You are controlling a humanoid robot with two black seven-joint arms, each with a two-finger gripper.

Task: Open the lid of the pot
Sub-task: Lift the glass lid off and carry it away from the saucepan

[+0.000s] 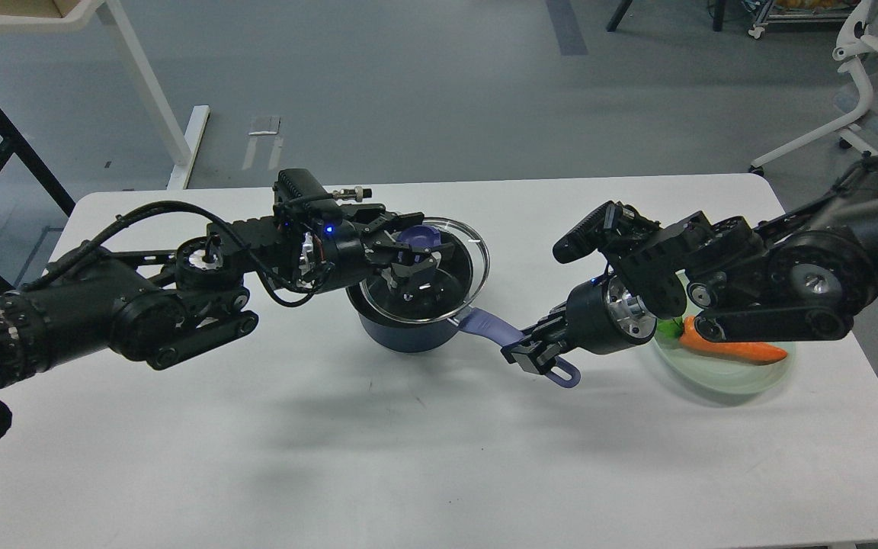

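Observation:
A dark blue pot (402, 334) stands on the white table (378, 450), its purple handle (494, 328) pointing right. Its glass lid (450, 267) with a purple knob (420, 238) is lifted and tilted above the pot's rim. My left gripper (411, 255) is shut on the lid's knob and holds the lid up. My right gripper (532, 353) is shut on the far end of the pot handle, low over the table.
A pale green plate (721, 375) with an orange carrot (736, 349) and something green lies under my right arm. A white desk leg and a black frame stand beyond the table's far left; a white chair stands at far right.

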